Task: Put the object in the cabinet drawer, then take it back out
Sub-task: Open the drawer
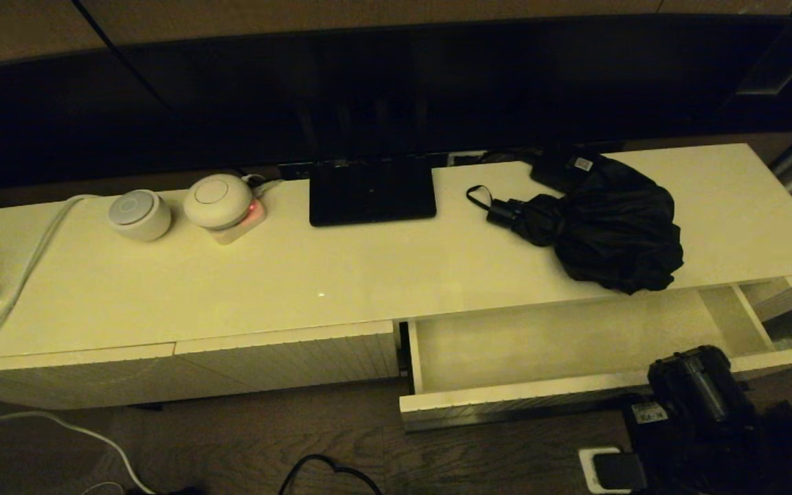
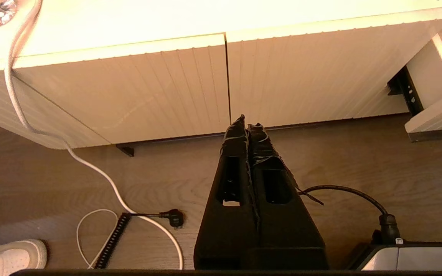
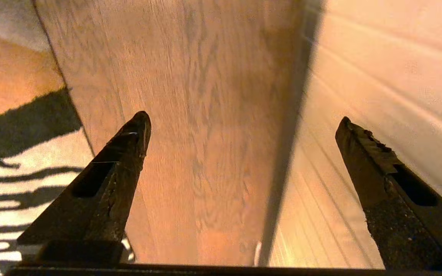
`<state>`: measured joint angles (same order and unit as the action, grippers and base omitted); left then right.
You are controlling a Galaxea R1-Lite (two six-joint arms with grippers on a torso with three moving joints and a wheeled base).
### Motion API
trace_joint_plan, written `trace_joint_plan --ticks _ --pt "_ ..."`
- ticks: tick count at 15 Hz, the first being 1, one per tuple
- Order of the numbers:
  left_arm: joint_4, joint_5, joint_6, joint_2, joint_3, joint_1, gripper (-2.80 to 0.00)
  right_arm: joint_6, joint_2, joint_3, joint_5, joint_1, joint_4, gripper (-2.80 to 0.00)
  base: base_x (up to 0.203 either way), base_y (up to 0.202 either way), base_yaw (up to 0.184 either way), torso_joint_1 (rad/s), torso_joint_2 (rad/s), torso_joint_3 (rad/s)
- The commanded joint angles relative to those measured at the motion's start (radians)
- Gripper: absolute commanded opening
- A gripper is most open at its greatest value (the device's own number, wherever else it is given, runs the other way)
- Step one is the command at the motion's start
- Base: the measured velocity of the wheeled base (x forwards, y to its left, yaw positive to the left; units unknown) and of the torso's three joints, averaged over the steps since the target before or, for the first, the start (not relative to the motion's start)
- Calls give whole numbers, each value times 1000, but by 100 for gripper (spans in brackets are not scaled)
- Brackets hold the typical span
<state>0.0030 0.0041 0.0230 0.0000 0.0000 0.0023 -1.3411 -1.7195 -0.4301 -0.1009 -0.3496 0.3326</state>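
The black folding umbrella [image 1: 609,227] lies on the cabinet top at the right, its bunchy fabric near the front edge and its short handle [image 1: 504,212] and wrist loop pointing left. Just below it the cream drawer [image 1: 520,397] is pulled out, with nothing inside. My right arm [image 1: 695,388] hangs low in front of the drawer's right end. The right gripper [image 3: 244,119] is open and holds nothing, with the ribbed drawer front [image 3: 378,76] beside one finger and the wood floor below. The left gripper [image 2: 247,120] is shut and empty, low before the closed ribbed fronts [image 2: 225,88].
A flat black stand [image 1: 372,189] and a small black box with a white label [image 1: 564,168] sit at the back of the top. Two white round devices [image 1: 217,199] and a white cable [image 1: 18,275] occupy the left. Cables [image 2: 343,191] lie on the floor.
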Motion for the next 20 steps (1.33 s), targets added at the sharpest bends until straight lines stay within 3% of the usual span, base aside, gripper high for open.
trace_joint_plan --ticks 1,4,5,7,9,13,20 --pt "0 1 0 0 3 1 -280 -7 253 -13 0 0 -150 0 0 0 0 0 0 0" --pt "0 1 0 0 3 1 -280 9 505 -57 1 6 -446 0 0 0 0 0 0 0" --pt "0 1 0 0 3 1 -280 31 576 -76 1 8 -545 -280 0 0 0 0 0 0" --pt "0 1 0 0 3 1 -280 98 676 -131 0 10 -687 -280 0 0 0 0 0 0" --pt "0 1 0 0 3 1 -280 268 711 -185 3 4 -765 -280 0 0 0 0 0 0" --pt "0 1 0 0 3 1 -280 627 718 -266 4 1 -785 -280 0 0 0 0 0 0" --pt "0 1 0 0 3 1 -280 1124 517 -368 -2 -86 -787 -280 0 0 0 0 0 0"
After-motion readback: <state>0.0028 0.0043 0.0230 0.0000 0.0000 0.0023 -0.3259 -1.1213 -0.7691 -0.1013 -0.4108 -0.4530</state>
